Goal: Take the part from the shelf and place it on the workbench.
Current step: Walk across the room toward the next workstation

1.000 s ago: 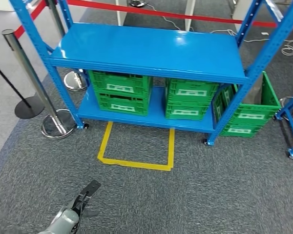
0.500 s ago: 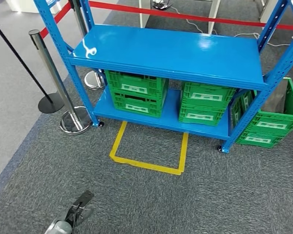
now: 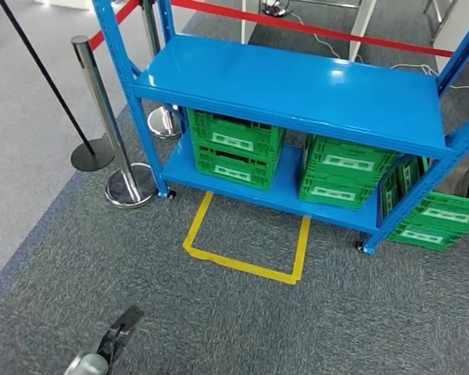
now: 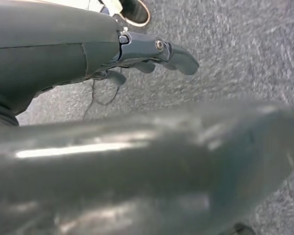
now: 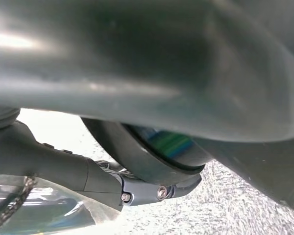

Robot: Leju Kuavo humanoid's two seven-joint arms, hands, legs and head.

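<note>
Head view: the left hand [image 3: 111, 341] hangs low, holding nothing; the part presumably lies in the shelf's [image 3: 291, 90] green crates [image 3: 235, 147]. Wrist views: the left fingers [image 4: 153, 49] are loosely extended; the right hand's [image 5: 138, 188] state cannot be told. The robot should square up inside the yellow floor marking [image 3: 244, 258] before reaching.

Head view: high on the body, facing forward and down across grey carpet [image 3: 315, 328] to the blue shelf [image 3: 291, 86], set well off. Left wrist view: close behind the left hand [image 4: 149, 51], facing the carpet, blurred by a near surface. Right wrist view: tight behind the right hand [image 5: 153, 188], likewise blurred. All views share the carpet.
</note>
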